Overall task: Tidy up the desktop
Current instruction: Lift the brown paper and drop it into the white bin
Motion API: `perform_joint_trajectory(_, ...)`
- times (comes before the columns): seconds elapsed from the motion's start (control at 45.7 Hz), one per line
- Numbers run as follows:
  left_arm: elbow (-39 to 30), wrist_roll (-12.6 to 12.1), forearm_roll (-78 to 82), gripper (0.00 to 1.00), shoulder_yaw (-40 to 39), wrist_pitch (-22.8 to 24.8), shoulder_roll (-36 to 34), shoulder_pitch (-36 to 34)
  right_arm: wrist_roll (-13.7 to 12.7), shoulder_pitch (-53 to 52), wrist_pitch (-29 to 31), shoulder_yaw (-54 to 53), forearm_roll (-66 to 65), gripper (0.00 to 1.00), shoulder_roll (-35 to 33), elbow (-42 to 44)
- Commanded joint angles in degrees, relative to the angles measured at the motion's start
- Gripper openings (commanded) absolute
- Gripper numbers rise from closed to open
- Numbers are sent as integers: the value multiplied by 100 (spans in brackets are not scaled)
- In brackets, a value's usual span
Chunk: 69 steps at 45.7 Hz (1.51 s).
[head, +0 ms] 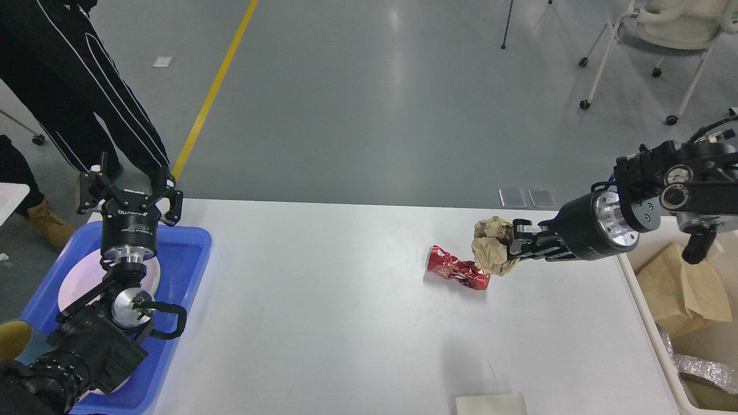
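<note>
On the white desktop (346,300) a crushed red can (455,268) lies right of centre. Just right of it and above the surface, my right gripper (507,246) is shut on a crumpled brown paper ball (493,245), which hangs clear of the table. At the far left my left gripper (128,185) is held open and about level over the far edge of a blue tray (184,271), with nothing between its fingers. A white plate (78,285) lies in that tray, partly hidden by the left arm.
A cream bin (651,323) at the right edge holds brown paper and foil. A white paper piece (490,403) lies at the table's near edge. A person in black trousers (69,75) stands beyond the tray. A wheeled chair (657,34) is far right.
</note>
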State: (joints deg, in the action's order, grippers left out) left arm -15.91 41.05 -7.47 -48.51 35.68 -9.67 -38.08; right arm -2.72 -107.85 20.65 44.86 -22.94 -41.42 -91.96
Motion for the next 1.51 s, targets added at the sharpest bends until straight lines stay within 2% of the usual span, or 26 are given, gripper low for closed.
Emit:
perform_joint_trajectory(0.0, 0, 0, 0, 97, 9, 0, 0, 2, 0, -517, 194, 49, -8, 0, -138, -121)
perform_joint_trajectory(0.263, 0, 0, 0, 97, 9, 0, 0, 2, -9, -1299, 334, 514, -105, 0, -278, -15)
perform_joint_trajectory(0.35, 0, 0, 0, 97, 9, 0, 0, 2, 0, -1317, 396, 839, -569, 0, -454, 142)
perform_joint_trajectory(0.481, 0, 0, 0, 97, 9, 0, 0, -6, 0, -1098, 370, 1613, -1537, 0, -753, 959)
perform_joint_trajectory(0.656, 0, 0, 0, 97, 9, 0, 0, -6, 0, -237, 264, 1596, -1678, 0, -1368, 2268)
perform_joint_trajectory(0.81, 0, 0, 0, 97, 9, 0, 0, -6, 0, 1019, -517, 1403, -1652, 0, -1430, 3718)
perform_joint_trajectory(0.941, 0, 0, 0, 97, 9, 0, 0, -6, -35, 2486, -1343, 937, -521, 0, -1281, 5352)
perform_joint_trajectory(1.116, 0, 0, 0, 97, 9, 0, 0, 2, -71, 5069, -2073, 822, 1782, 0, -271, 7883)
perform_joint_trajectory(1.225, 0, 0, 0, 97, 9, 0, 0, 2, -79, 6678, -2197, 770, 2750, 0, 475, 9290)
perform_joint_trajectory(1.335, 0, 0, 0, 97, 9, 0, -9, -6, -141, 7550, -2276, 770, 3296, 0, 1047, 9811)
perform_joint_trajectory(1.488, 0, 0, 0, 97, 9, 0, -9, 2, -317, 7753, -2522, 735, 3393, 0, 1303, 9793)
